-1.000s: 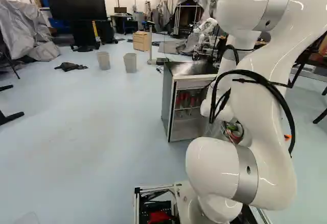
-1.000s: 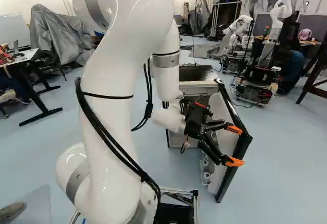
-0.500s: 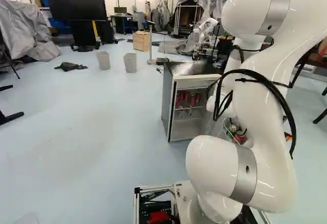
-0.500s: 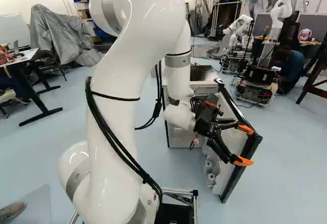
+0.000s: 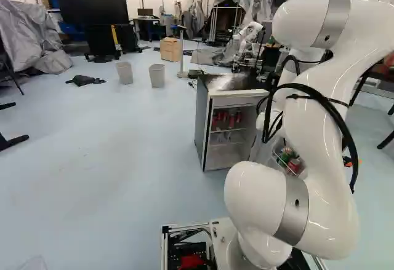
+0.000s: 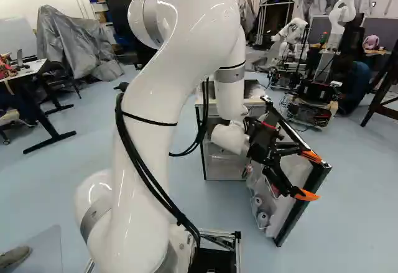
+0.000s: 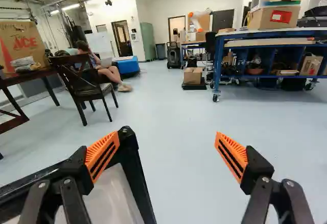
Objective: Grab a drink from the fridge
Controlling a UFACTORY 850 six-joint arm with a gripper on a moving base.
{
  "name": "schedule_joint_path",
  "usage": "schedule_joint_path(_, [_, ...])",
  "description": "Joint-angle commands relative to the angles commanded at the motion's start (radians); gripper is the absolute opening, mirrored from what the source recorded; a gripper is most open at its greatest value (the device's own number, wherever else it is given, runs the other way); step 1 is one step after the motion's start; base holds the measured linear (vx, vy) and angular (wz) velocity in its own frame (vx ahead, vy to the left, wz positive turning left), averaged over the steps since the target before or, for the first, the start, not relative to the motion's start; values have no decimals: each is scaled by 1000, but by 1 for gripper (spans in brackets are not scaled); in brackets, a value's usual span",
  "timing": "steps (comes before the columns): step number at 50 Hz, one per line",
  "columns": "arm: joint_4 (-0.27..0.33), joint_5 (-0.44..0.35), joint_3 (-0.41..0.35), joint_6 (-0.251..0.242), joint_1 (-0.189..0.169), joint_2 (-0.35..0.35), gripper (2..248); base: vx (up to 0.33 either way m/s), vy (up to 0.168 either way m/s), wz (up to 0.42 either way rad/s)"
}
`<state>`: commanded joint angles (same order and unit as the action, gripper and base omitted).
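Fridge (image 5: 202,122) open, drink yet to be taken.
My gripper (image 7: 167,153) stands spread and empty by the fridge's swung-out door (image 6: 281,209); red drinks (image 5: 226,120) sit on the fridge's inner shelf. I judge reaching in, gripping and lifting out all remain.

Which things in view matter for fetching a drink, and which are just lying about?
For the job: fridge, its open door, red drinks inside, gripper.

Lying about: two grey bins, black cloth, wooden chair, large screen.
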<state>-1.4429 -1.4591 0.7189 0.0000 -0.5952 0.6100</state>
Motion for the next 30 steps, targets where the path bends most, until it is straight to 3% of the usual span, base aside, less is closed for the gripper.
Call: schedule_joint_path(30, [0,0,130,0,-60,65,247,0,0,0])
